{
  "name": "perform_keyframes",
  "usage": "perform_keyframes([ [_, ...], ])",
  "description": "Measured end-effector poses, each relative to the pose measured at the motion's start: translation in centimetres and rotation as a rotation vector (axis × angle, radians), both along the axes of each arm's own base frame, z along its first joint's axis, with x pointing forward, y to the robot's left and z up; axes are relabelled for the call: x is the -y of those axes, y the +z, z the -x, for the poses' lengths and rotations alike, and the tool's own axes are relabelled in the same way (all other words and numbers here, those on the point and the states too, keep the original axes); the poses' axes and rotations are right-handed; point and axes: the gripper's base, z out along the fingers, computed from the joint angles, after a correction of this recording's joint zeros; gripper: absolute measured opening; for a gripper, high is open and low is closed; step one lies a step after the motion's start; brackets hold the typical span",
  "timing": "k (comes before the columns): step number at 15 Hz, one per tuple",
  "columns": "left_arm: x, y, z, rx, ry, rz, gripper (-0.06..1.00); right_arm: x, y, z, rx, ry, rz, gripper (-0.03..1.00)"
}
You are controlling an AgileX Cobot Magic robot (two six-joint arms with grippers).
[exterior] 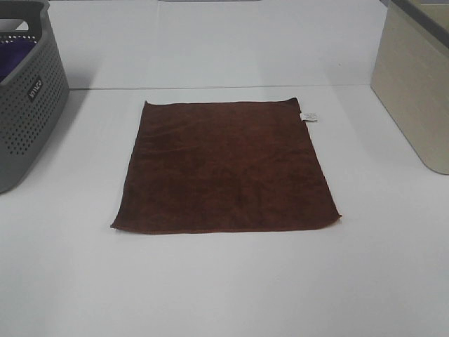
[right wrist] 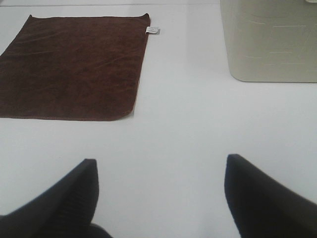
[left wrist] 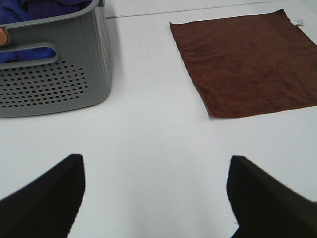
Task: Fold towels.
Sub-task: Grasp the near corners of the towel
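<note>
A dark reddish-brown square towel lies flat and unfolded in the middle of the white table, its small white tag at the far right corner. It also shows in the left wrist view and the right wrist view. Neither gripper appears in the exterior high view. My left gripper is open and empty above bare table, well short of the towel. My right gripper is open and empty above bare table, short of the towel's near right corner.
A grey perforated basket holding purple cloth stands at the far left, also in the left wrist view. A beige bin stands at the far right, also in the right wrist view.
</note>
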Motion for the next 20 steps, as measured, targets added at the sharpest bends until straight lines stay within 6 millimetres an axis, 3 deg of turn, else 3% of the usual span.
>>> perform_keyframes([
  [20, 0.00, 0.00, 0.00, 0.000, 0.000, 0.000, 0.75, 0.00, 0.00, 0.00, 0.000, 0.000, 0.000, 0.68],
])
